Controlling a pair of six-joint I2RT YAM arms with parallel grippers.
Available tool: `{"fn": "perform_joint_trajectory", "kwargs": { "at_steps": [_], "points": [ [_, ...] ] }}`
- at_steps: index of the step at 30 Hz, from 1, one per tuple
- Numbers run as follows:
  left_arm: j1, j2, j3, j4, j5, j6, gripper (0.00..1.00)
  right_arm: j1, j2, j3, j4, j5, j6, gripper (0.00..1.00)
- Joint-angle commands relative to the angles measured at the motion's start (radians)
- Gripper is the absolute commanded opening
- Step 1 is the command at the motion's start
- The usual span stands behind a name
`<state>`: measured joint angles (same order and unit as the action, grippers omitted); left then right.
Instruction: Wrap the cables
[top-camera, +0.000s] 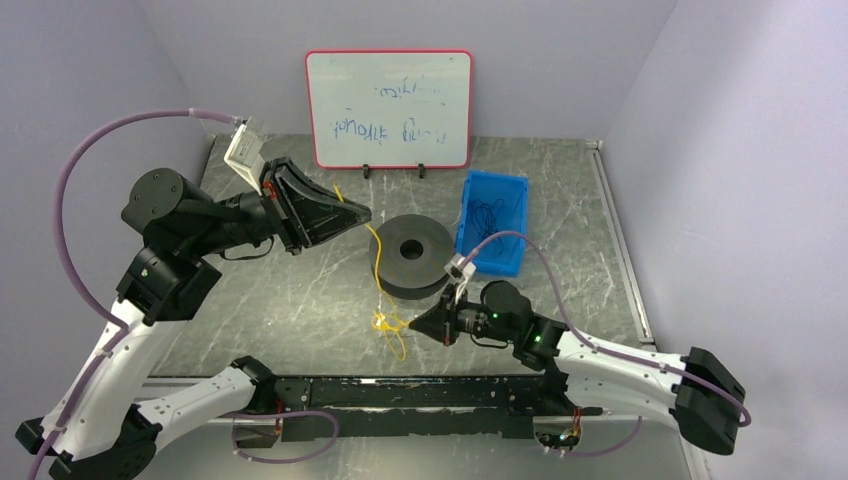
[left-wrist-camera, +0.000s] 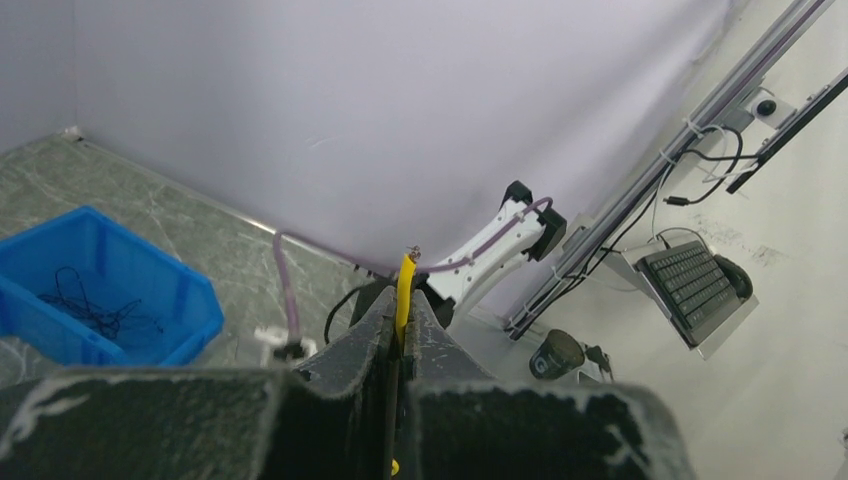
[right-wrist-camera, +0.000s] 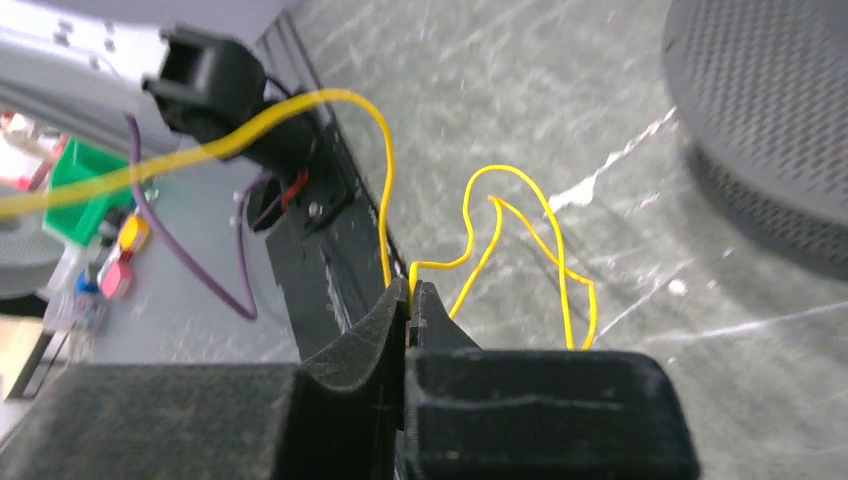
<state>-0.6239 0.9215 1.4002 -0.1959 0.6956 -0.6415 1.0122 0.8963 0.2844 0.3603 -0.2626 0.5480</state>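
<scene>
The yellow cable (top-camera: 380, 298) runs far-to-near along the side of the black spool (top-camera: 410, 256) that faces the left arm. The left gripper (top-camera: 362, 212) pinches its far end high in the air. The right gripper (top-camera: 414, 324) pinches the looped slack just in front of the spool.

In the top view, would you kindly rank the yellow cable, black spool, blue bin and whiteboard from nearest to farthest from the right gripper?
From the right gripper:
1. the yellow cable, pinched in its jaws.
2. the black spool, just beyond, mid-table.
3. the blue bin, back right.
4. the whiteboard, against the back wall.
</scene>
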Motion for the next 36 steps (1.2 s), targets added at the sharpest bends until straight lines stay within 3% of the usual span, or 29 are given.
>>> {"fn": "perform_joint_trajectory", "kwargs": {
  "at_steps": [1, 13, 27, 30, 36],
  "points": [
    [-0.004, -0.027, -0.012, -0.067, 0.031, 0.039, 0.07, 0.006, -0.084, 0.100, -0.110, 0.191, -0.058, 0.00],
    [-0.004, -0.097, 0.010, -0.285, -0.112, 0.175, 0.07, 0.005, -0.229, 0.335, -0.400, 0.626, -0.169, 0.00],
    [-0.004, -0.258, -0.186, -0.401, -0.375, 0.246, 0.07, -0.038, -0.049, 0.644, -0.516, 1.119, -0.318, 0.00],
    [-0.004, -0.291, -0.186, -0.432, -0.430, 0.250, 0.07, -0.132, 0.000, 0.700, -0.531, 1.154, -0.323, 0.00],
    [-0.004, -0.363, -0.135, -0.496, -0.554, 0.255, 0.07, -0.499, 0.100, 0.818, -0.634, 0.916, -0.208, 0.00]
  ]
}}
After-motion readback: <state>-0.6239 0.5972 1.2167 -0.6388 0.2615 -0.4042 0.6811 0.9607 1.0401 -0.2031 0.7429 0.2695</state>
